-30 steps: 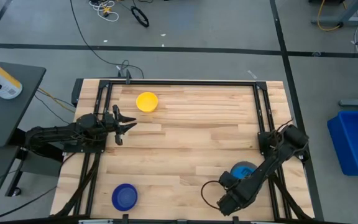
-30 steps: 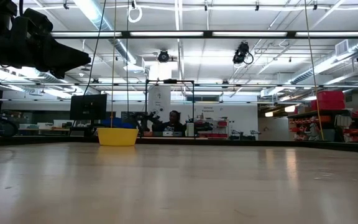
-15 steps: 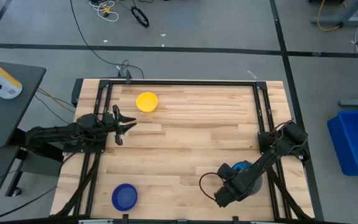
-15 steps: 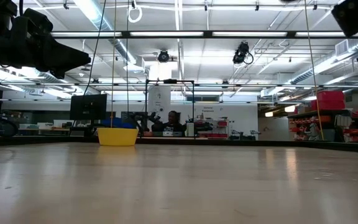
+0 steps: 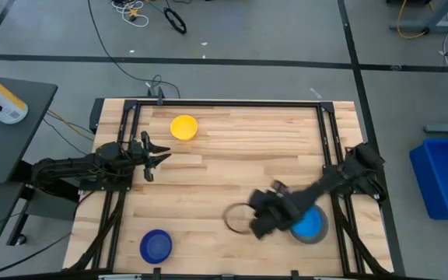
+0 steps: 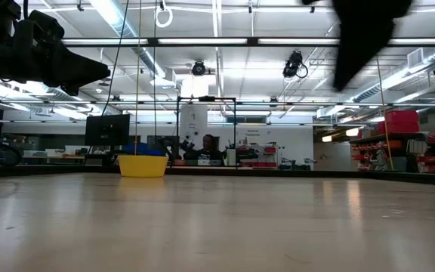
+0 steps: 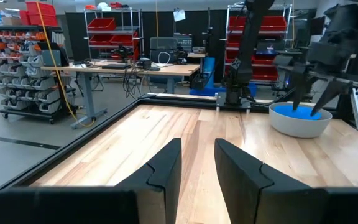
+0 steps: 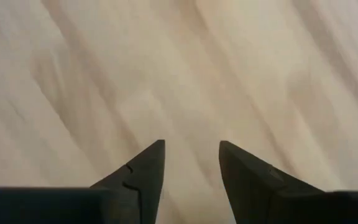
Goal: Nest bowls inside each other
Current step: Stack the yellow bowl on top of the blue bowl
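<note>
Right end effector (image 5: 257,223), fingers parted and empty, is hovering over bare counter (image 5: 224,167) beside the grey bowl (image 5: 311,225); left end effector (image 5: 155,156) is waiting, parted.

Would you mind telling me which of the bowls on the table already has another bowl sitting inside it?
The grey bowl near the right tool: a light blue bowl sits inside it, whereas the yellow bowl and dark blue bowl stand alone.

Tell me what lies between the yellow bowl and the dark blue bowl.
Only bare wood: in the high view nothing stands between the yellow bowl and the dark blue bowl. The left gripper hovers beside that line.
</note>
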### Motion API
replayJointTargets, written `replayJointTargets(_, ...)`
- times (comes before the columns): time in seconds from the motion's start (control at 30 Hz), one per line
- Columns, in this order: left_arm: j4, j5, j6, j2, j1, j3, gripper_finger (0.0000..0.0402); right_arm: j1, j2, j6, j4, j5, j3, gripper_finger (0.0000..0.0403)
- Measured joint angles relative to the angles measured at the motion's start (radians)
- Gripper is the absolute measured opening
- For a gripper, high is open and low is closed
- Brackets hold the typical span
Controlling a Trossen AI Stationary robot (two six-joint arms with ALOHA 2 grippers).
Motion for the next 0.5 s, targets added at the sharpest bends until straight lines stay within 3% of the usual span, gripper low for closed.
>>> replayJointTargets(0.13, 0.000, 0.000, 0.000, 0.000, 0.000, 0.000, 0.0105, -0.152, 0.001, -0.332, 0.319, -0.017, 0.000, 0.0148)
replayJointTargets(0.27, 0.000, 0.000, 0.000, 0.000, 0.000, 0.000, 0.0105, -0.306, 0.001, -0.632, 0.598, -0.168, 0.000, 0.0135)
replayJointTargets(0.4, -0.004, 0.001, 0.000, 0.000, 0.000, 0.000, 0.0105, -0.440, 0.034, -0.783, 0.760, -0.387, 0.000, 0.0130)
replayJointTargets(0.5, -0.006, 0.005, 0.000, 0.003, 0.000, 0.000, 0.0105, -0.500, 0.072, -0.853, 0.826, -0.471, 0.000, 0.0132)
